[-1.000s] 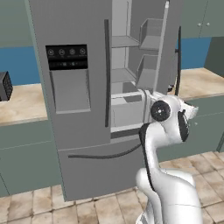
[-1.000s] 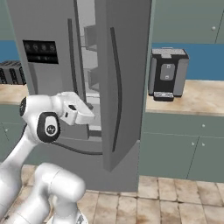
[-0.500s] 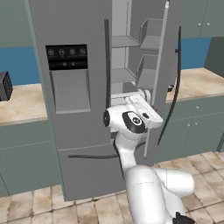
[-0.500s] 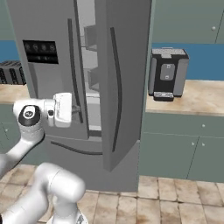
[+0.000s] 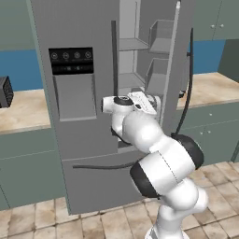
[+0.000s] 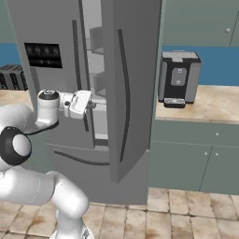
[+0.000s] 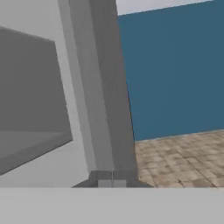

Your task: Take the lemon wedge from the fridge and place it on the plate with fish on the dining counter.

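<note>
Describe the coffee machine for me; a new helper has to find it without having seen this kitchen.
Start at the tall grey fridge with its right door swung open. Just right of that door runs a beige counter over grey-green cabinets, against a blue wall. The coffee machine stands on it near the door: an upright box with grey sides and top and a dark front panel, the one appliance on that stretch of counter.
</note>
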Robot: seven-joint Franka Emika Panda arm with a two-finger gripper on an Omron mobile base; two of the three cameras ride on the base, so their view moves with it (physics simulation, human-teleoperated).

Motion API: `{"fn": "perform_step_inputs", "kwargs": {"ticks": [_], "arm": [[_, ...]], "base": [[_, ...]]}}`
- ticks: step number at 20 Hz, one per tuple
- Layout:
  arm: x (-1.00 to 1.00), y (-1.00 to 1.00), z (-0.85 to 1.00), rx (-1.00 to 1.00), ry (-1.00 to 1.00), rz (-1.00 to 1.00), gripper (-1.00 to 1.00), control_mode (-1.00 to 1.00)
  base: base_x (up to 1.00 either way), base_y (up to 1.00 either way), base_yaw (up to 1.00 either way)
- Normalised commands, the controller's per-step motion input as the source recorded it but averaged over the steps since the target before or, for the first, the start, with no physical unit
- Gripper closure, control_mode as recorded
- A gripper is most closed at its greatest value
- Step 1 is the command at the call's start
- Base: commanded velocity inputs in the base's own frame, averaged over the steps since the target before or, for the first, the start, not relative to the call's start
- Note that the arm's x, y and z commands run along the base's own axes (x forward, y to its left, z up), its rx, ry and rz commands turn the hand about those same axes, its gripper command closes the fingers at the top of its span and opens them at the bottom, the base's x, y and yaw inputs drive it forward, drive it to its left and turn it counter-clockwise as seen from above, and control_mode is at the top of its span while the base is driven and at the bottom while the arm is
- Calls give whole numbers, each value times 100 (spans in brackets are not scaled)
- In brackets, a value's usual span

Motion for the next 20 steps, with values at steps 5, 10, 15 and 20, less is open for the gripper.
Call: {"fn": "perform_step_inputs", "kwargs": {"ticks": [5, 10, 15, 20], "arm": [[59, -74, -21, 0, 21, -2, 100, -100], [-31, -100, -31, 2, 13, -8, -100, -100], [-92, -100, -32, 8, 5, -13, -100, -100], [-85, -100, -37, 6, 5, -14, -100, -100]], "base": [[0, 0, 0], [0, 0, 0], [0, 0, 0], [0, 0, 0]]}}
